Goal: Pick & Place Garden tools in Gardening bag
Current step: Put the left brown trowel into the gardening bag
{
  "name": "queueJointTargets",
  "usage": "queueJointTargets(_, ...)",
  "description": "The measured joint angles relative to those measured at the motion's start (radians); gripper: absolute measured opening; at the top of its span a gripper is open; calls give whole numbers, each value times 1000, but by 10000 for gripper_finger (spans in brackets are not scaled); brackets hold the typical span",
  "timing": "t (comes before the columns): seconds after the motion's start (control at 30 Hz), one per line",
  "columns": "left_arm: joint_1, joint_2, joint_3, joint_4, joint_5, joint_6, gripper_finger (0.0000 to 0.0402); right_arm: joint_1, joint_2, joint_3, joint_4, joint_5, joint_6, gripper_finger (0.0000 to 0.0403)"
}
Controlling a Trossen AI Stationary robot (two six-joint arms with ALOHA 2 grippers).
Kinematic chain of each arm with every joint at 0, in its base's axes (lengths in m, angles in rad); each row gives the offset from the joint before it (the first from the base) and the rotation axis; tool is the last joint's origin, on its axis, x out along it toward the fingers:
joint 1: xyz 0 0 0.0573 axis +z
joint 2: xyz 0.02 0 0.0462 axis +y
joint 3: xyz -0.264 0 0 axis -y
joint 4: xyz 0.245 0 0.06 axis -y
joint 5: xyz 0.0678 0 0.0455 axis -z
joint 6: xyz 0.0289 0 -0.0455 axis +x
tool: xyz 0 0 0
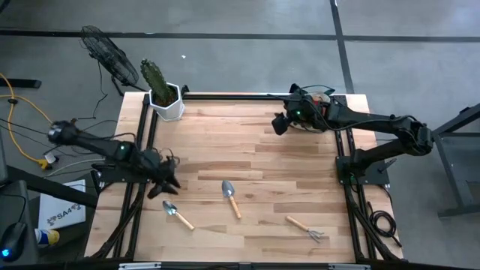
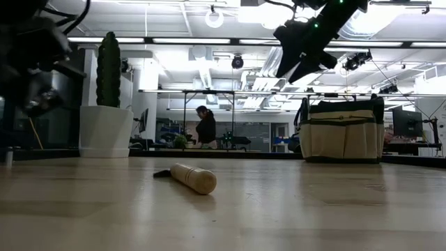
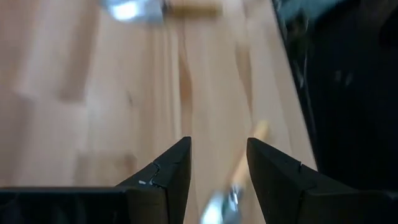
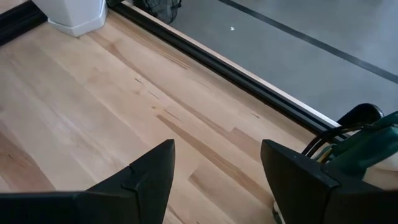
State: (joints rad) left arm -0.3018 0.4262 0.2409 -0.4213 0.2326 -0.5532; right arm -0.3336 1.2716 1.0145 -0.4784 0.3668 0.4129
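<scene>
- High view: the left gripper [image 1: 166, 186] sits at the left of the frame, just above a small trowel [image 1: 177, 214] at lower left. A second trowel [image 1: 230, 197] lies at lower centre and a rake [image 1: 306, 228] at lower right. The right gripper [image 1: 279, 124] hangs at upper centre-right beside the gardening bag [image 1: 322, 100], which the arm mostly hides. A potted cactus [image 1: 163, 93] stands at upper left.
- Low view: a wooden handle [image 2: 193, 178] lies at centre; the bag [image 2: 341, 131] stands at right, below the right gripper [image 2: 296, 66].
- Left wrist view: jaws narrowly apart, empty, over a blurred trowel [image 3: 233, 190].
- Right wrist view: jaws wide, empty, over bare table [image 4: 93, 99]; the bag's green trim [image 4: 367, 146] shows at right edge.
</scene>
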Motion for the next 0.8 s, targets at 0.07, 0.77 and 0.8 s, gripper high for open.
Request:
queueJointTargets(0.07, -80, 56, 0, 0, -10, -30, 152, 0, 0, 0, -11, 0, 0, 231)
queueJointTargets(0.77, -546, 388, 51, 16, -170, 2, 152, 0, 0, 0, -21, 0, -1, 231)
queueJointTargets(0.8, -550, 395, 51, 17, -160, 0, 152, 0, 0, 0, -21, 0, -2, 231)
